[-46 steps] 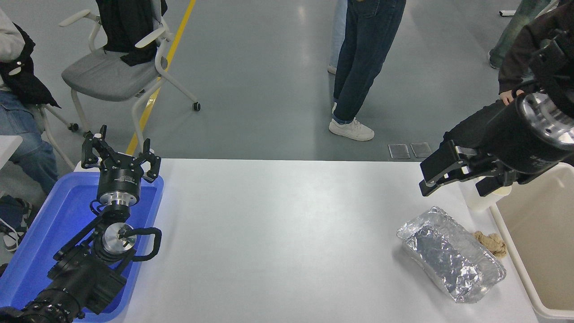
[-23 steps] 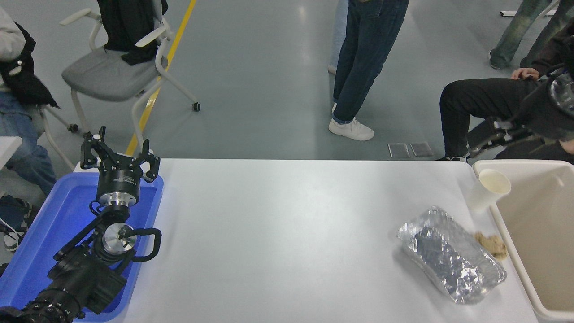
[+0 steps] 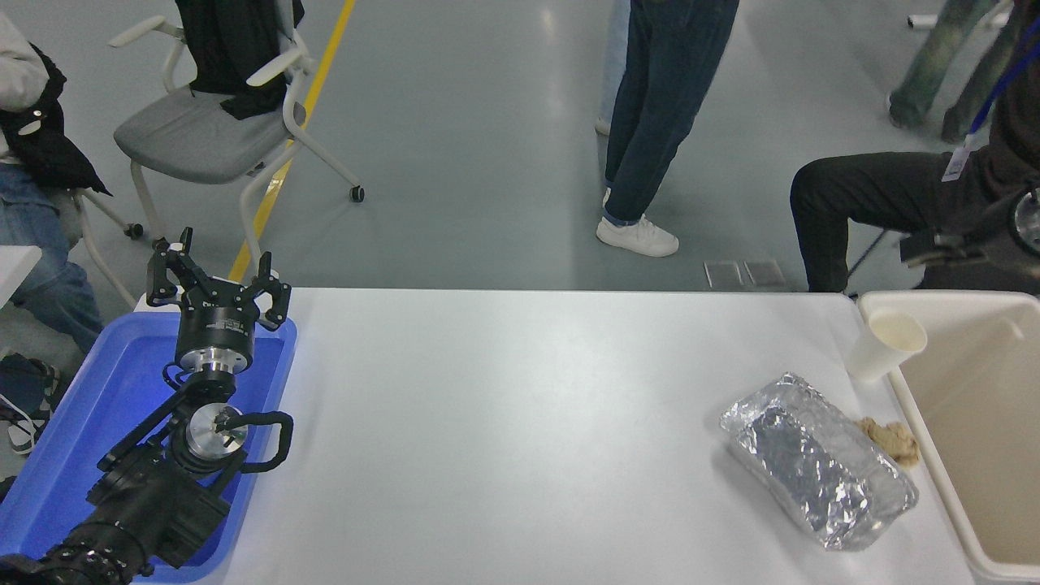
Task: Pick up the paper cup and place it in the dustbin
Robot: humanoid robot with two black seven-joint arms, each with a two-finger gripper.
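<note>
The paper cup is small, white and tapered. It stands upright on the white table, touching the left rim of the dustbin. The dustbin is a large cream-beige bin at the table's right end, cut off by the picture's edge. My right arm shows only as a blurred black shape at the right edge, above and behind the bin and well apart from the cup. My left gripper is parked open and empty over the blue tray at the lower left.
A crinkled silver foil tray lies in front of the cup, with a crumpled brown paper wad between it and the bin. A person stands at the far side, another sits at the far right, and a chair stands at the far left.
My right arm has pulled back from just above the cup, down and to the right edge. The cup stays on the table by the bin. The left arm has not moved.
</note>
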